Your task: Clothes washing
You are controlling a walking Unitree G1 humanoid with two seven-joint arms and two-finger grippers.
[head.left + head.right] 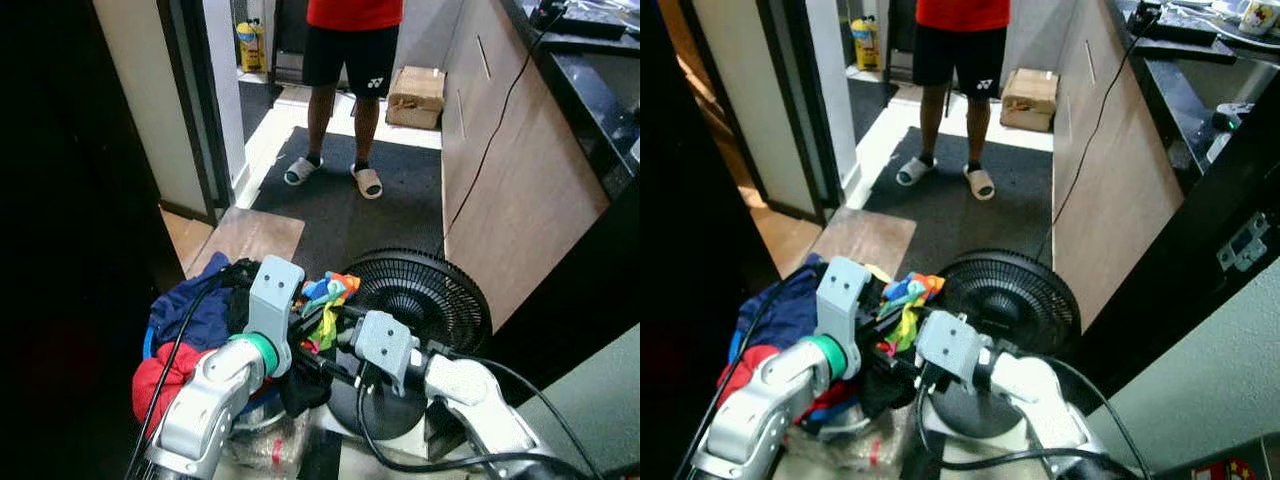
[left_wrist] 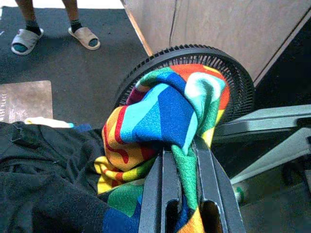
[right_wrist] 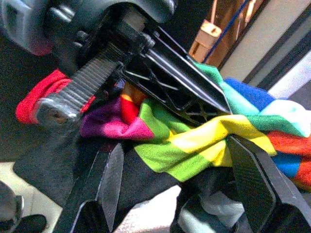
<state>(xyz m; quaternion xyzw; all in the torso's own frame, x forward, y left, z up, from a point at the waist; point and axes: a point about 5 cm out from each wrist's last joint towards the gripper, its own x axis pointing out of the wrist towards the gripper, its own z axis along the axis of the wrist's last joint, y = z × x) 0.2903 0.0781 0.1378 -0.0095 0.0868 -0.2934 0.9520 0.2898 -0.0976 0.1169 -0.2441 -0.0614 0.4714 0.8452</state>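
Left gripper [image 2: 187, 160] clamping rainbow cloth [image 2: 165, 114], right gripper [image 3: 180, 167] spread (beside it)

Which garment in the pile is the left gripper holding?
The rainbow-striped cloth, pinched in the left gripper; the dark blue, red and black clothes lie loose.

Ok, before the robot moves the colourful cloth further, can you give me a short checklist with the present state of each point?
1. Left gripper shut on the rainbow cloth: ok.
2. Right gripper open, its fingers either side of the cloth: ok.
3. Cloth free of the laundry pile: cannot tell, its lower end lies against dark garments.
4. Fan close behind the cloth: not ok, snag risk.
5. Person standing well back on the mat: ok.
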